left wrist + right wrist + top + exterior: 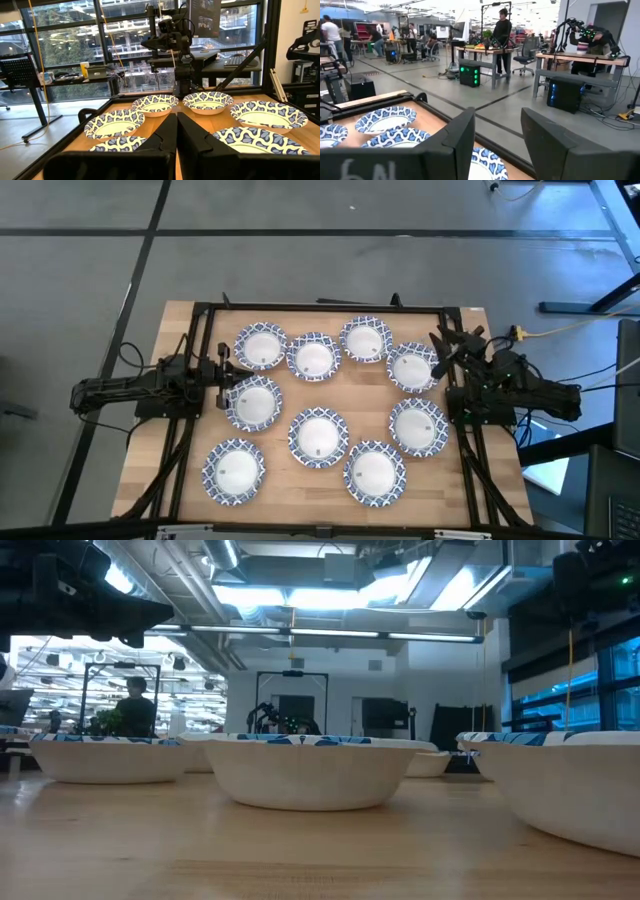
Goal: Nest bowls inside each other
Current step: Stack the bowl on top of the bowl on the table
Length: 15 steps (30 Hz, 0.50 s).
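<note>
1. Nine bowls [318,437] sit loose on the wooden bench [480,470], all apart from each other, none nested yet. They're spread in roughly three rows between the two arms.
2. They look like thin, light disposable bowls with a shallow wall and a flared patterned rim, so probably a bit flexy. Best guess is to pinch the rim, one finger inside and one outside. Grabbing across the whole bowl looks too wide for these fingers.
3. Being that light, a bowl could slide or tip when a finger nudges it, and a hard squeeze might fold the rim.
4. The left hand [222,367] sits at the left edge of the bench with its fingers pressed together, holding nothing, just beside the middle-left bowl [253,402].
5. The right hand [442,345] is at the far right corner, fingers apart and empty, near the bowl [412,367] at that end.
6. In the way: a black frame [330,307] rims the bench, and neighbouring bowls sit close, so a dragged bowl could bump one. People work at desks well behind.
</note>
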### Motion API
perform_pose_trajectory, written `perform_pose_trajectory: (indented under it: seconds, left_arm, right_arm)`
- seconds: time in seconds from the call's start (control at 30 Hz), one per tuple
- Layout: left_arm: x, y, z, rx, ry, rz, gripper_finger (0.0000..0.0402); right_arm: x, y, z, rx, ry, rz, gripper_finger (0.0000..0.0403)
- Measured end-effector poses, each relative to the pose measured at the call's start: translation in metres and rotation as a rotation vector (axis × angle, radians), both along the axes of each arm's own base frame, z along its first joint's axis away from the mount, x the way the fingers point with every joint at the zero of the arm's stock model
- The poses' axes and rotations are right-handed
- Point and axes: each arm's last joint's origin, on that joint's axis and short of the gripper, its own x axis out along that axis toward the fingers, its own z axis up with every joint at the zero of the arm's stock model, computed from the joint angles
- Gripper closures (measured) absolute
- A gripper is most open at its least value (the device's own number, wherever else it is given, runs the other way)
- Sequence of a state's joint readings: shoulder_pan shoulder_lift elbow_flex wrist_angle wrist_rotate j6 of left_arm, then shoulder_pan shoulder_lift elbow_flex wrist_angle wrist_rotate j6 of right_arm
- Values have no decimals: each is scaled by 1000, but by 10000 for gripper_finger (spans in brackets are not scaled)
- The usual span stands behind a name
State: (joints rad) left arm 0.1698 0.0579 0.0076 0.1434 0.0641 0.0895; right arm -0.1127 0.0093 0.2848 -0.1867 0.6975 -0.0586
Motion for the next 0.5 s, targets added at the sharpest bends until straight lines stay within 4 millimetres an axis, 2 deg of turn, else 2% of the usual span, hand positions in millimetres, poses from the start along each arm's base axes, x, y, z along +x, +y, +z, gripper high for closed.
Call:
perform_pose_trajectory:
  seconds: [0.5]
  left_arm:
    - [0,0,0,-1,0,7,401]
  right_arm:
    - [0,0,-1,40,-24,3,241]
